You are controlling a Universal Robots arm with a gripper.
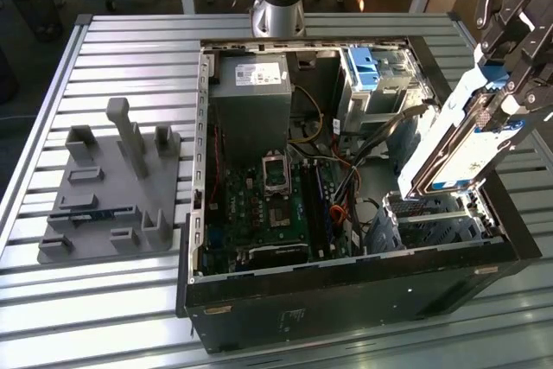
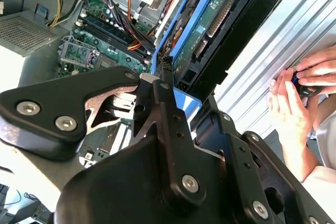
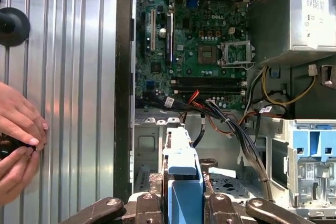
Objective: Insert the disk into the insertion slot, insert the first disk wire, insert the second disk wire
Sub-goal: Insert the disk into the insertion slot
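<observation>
In the exterior view my gripper (image 1: 508,84) is at the exterior view's right and is shut on the disk (image 1: 449,149). The disk's white labelled face and blue carrier hang tilted, with the low end just over the insertion slot (image 1: 425,218). That slot is the silver perforated bay in the case's near right corner. The first wrist view looks along the disk's edge and blue tab (image 3: 181,169), with the gripper (image 3: 181,205) clamping it on both sides above the bay floor (image 3: 231,187). In the second wrist view the black fingers (image 2: 157,98) grip the blue-framed disk (image 2: 210,19).
The open computer case holds a motherboard (image 1: 268,196), a grey power supply (image 1: 251,84), a taller cage with a light-blue piece (image 1: 376,71) and loose cables (image 1: 346,179) beside the bay. A grey fixture plate (image 1: 112,187) sits at the exterior view's left. A person's hands (image 3: 16,140) rest on the slatted table.
</observation>
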